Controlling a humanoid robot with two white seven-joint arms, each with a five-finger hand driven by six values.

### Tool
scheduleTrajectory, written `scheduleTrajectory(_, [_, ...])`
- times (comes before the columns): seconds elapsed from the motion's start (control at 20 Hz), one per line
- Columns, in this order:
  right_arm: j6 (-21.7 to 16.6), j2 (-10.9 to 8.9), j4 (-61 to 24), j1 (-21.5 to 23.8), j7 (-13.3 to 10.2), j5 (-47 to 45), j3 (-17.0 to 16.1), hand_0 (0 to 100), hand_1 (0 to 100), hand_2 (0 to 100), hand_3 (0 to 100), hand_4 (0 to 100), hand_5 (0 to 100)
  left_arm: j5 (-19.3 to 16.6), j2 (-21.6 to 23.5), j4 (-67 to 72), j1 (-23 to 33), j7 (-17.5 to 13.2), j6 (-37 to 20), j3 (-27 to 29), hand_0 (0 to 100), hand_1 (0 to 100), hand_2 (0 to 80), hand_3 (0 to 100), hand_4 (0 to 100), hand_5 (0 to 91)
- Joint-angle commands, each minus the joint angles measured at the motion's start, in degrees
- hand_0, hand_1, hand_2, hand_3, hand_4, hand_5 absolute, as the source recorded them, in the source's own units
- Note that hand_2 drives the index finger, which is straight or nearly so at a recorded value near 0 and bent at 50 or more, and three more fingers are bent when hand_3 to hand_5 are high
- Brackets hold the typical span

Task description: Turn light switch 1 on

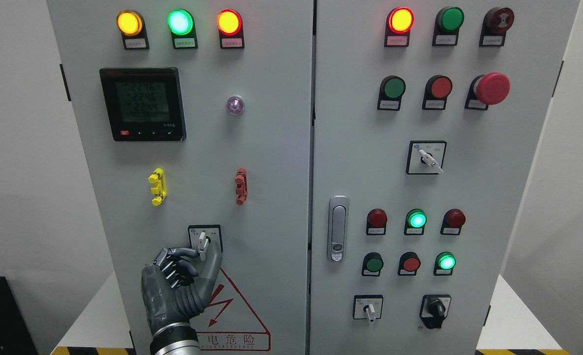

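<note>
Pinching switch lever (202,242) between left hand (180,283) fingers (183,253), lever upright.

We count four white-plated rotary switches (204,240), two plastic clips (157,186), one black digital meter (143,104), one robot hand (178,288).

I see a pale grey cabinet (271,162). Along its top left sit 3 lit lamps: amber (129,22), green (180,21) and orange-red (229,21). The meter (142,104) is black with a dim green screen. Below it are a yellow clip (157,186) and a red clip (241,186). The left hand (180,286) is dark grey, in front of a red-edged warning triangle (234,310). At right, a red mushroom button (492,88).
</note>
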Motion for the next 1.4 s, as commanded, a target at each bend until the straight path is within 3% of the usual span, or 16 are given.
scheduleTrajectory(0.0, [0.0,0.00,0.0,0.0,0.0,0.0,0.0,0,0,0,0,0,0,0.0,-0.1,0.0,-0.1,0.0,0.1,0.0,10,71,63.1,94,96,85.7])
scheduleTrajectory(1.35, [0.0,0.00,0.0,0.0,0.0,0.0,0.0,0,0,0,0,0,0,-0.1,-0.2,0.0,-1.1,0.0,2.0,0.0,12,72,63.8,96,96,85.9])
